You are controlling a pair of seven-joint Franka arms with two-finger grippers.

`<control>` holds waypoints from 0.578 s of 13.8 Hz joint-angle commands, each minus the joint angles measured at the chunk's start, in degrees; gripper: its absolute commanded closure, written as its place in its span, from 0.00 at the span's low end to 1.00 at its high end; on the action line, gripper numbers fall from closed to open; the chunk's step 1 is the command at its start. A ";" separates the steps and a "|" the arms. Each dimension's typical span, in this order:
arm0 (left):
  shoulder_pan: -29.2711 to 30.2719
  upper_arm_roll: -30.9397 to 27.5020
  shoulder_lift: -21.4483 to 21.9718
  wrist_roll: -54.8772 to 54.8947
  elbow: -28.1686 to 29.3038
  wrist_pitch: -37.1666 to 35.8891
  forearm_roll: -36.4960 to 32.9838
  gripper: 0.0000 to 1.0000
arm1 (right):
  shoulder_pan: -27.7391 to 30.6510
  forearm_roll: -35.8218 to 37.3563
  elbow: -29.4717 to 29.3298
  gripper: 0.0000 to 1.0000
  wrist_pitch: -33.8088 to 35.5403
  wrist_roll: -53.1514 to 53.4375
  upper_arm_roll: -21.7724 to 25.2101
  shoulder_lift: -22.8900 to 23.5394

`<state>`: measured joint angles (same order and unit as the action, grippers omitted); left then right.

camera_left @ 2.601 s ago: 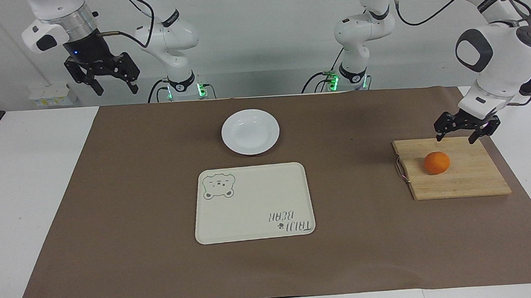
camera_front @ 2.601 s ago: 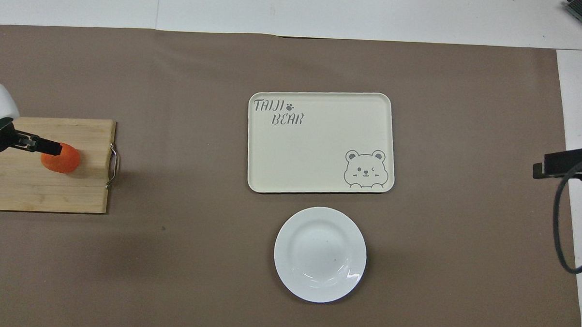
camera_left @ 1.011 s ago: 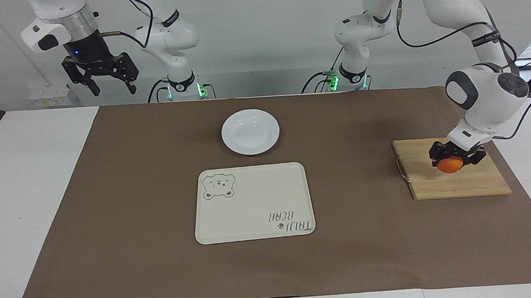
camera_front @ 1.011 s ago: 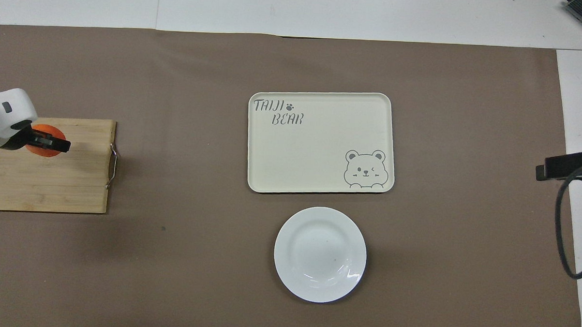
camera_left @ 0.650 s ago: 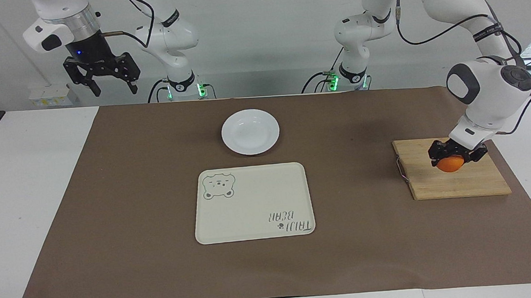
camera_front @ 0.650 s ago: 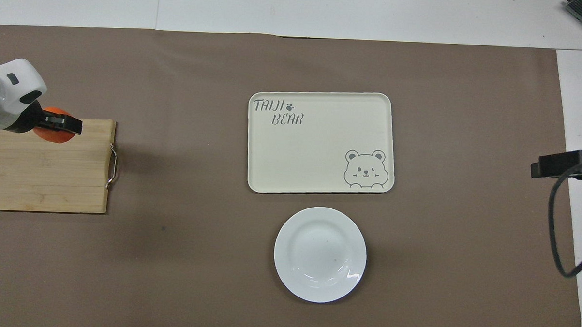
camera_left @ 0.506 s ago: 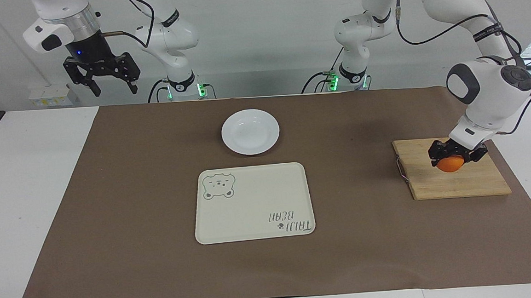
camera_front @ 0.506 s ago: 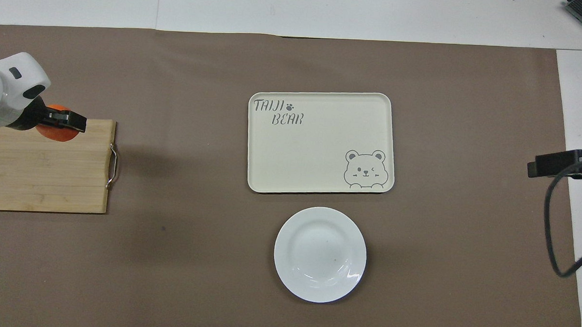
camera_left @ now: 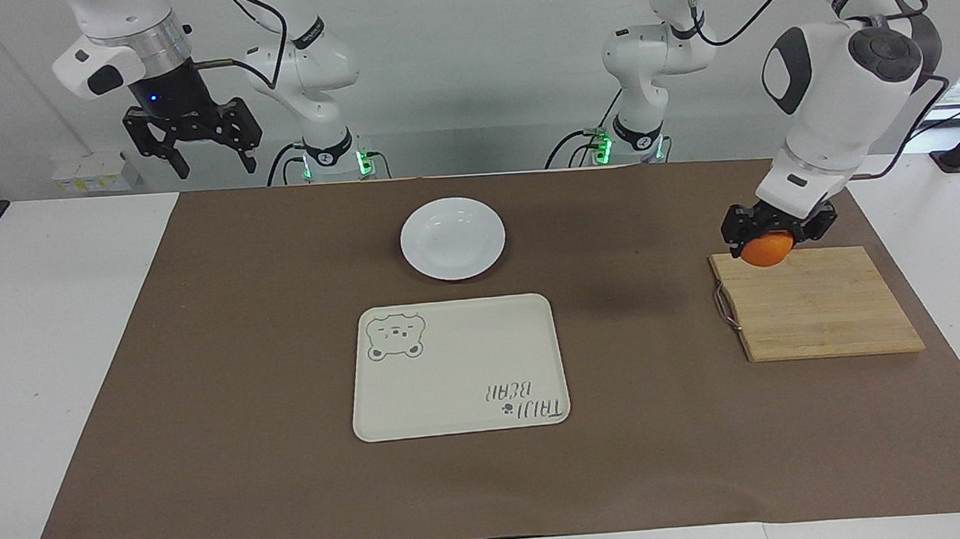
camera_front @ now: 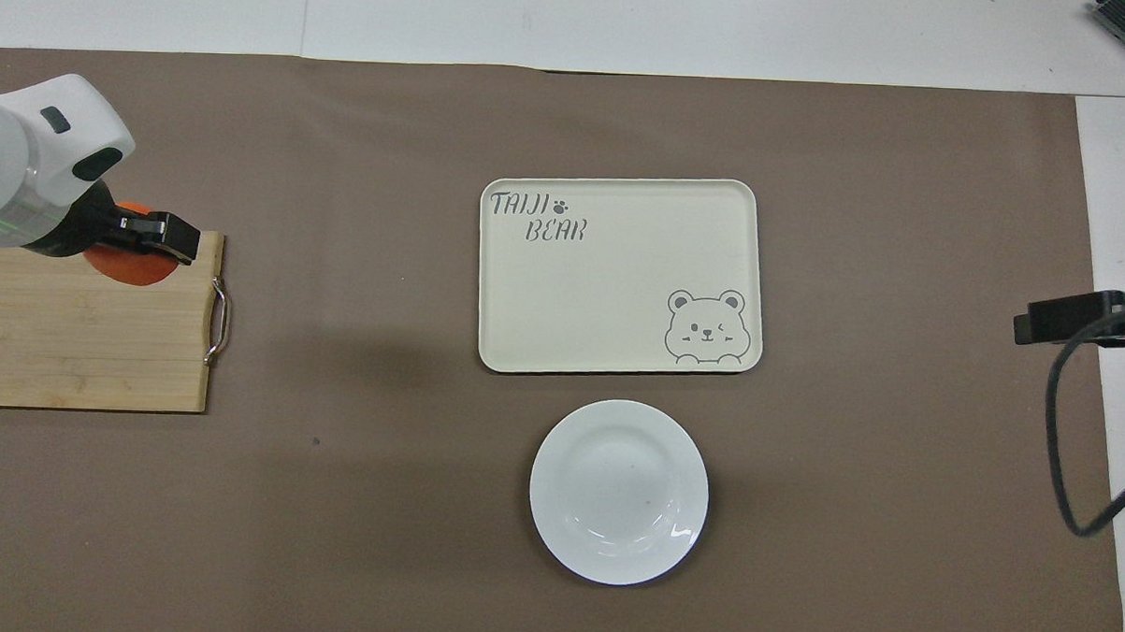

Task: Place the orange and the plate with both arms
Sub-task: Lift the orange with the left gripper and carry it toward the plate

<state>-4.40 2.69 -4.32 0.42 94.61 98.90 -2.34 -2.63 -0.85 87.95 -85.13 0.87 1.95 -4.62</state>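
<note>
While aloft over board (camera_left: 824, 307): orange (camera_left: 766, 250) in left hand (camera_left: 778, 230).

The left gripper (camera_left: 768, 233), which was hanging open above the orange (camera_left: 766, 249) on the wooden cutting board (camera_left: 824, 315), is now carrying that fruit clamped between its jaws, clear of the board surface. It is riding higher than a moment ago and is drifting over the board's handle-end corner, toward the middle of the table. The spot on the board beneath the jaws is now bare. The right gripper (camera_left: 193, 141) is staying still at its earlier hovering position, jaws spread as before.
</note>
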 commanded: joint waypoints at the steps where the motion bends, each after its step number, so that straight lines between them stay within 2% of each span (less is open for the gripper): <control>1: -1.05 -0.23 2.38 -0.60 -1.17 -3.88 -0.83 1.00 | 0.43 -0.47 1.35 0.00 -1.00 -0.60 -0.45 -0.74; 6: -1.14 4.16 4.31 -4.71 1.10 -4.25 -0.21 1.00 | 0.43 -0.56 1.70 0.00 -0.92 -0.51 -1.33 -0.92; 8: -2.10 5.13 5.10 -7.53 2.42 -3.89 2.58 1.00 | 0.43 -0.56 1.70 0.00 -1.61 -0.51 -1.33 -0.83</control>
<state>-5.06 7.61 -1.47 -4.56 94.59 94.85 -1.70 -2.65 -0.91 88.37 -85.22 0.87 0.98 -4.62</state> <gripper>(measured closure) 0.247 0.000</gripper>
